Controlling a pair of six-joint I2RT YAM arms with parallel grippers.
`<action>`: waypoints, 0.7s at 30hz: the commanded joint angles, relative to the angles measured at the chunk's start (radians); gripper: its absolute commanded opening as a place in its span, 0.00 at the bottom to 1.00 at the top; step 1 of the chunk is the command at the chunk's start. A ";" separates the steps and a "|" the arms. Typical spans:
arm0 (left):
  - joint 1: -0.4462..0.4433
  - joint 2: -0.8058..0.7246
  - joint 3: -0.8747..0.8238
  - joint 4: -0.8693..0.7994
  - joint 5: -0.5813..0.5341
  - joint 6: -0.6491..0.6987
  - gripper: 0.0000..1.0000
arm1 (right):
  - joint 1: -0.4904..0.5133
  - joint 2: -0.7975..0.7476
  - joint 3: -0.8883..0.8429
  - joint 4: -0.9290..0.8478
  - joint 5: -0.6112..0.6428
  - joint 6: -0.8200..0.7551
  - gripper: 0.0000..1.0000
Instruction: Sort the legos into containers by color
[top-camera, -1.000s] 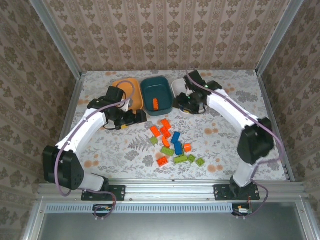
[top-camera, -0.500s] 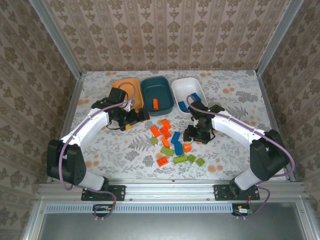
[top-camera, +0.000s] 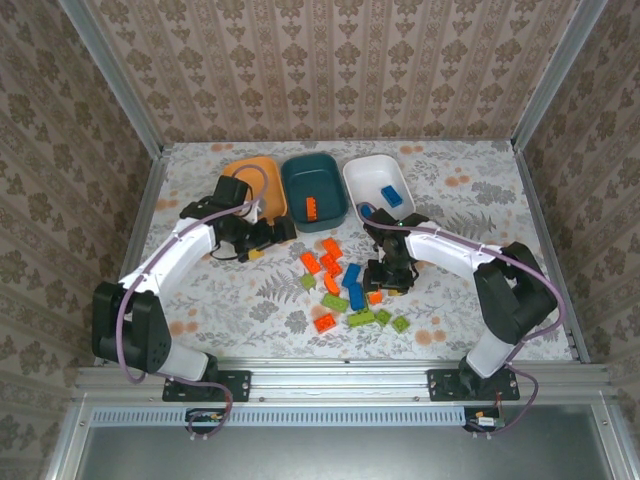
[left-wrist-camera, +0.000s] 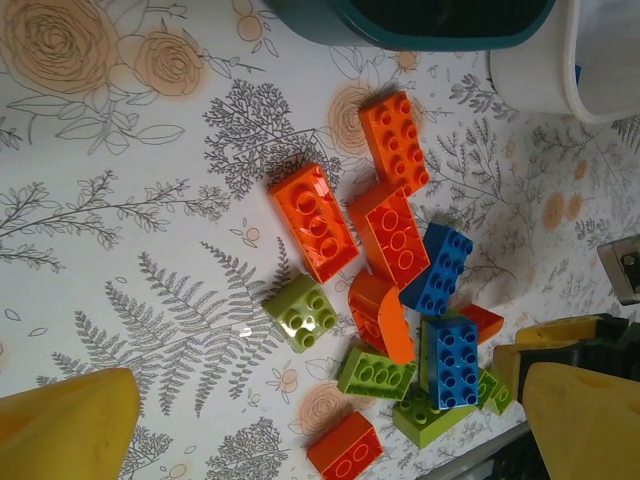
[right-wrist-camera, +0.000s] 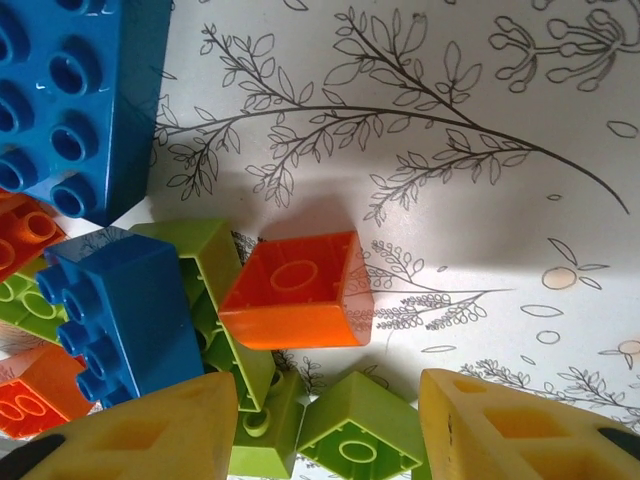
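I view the table (top-camera: 470, 210), floral-patterned, from above. At its far side stand the orange bowl (top-camera: 262, 168), the teal bowl (top-camera: 318, 180) and the white bowl (top-camera: 368, 178) in a row. The teal bowl holds an orange brick (top-camera: 311, 208) and the white bowl a blue brick (top-camera: 391, 196). I read the left end effector (top-camera: 277, 232) as spread and empty, beside the orange bowl. The right end effector (top-camera: 385, 282), fingers apart, hangs low over the legos (top-camera: 345, 285) scattered mid-table. One orange lego (right-wrist-camera: 295, 290) lies just beyond its fingertips.
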 joint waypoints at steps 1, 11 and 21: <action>0.013 -0.029 -0.011 -0.013 0.014 -0.006 1.00 | 0.011 0.030 0.013 0.005 0.019 -0.020 0.52; 0.019 -0.027 -0.017 -0.012 0.020 -0.009 1.00 | 0.022 0.081 -0.006 0.020 0.043 -0.024 0.54; 0.019 -0.018 -0.003 -0.019 0.020 -0.004 1.00 | -0.024 0.062 -0.025 0.025 0.126 0.000 0.40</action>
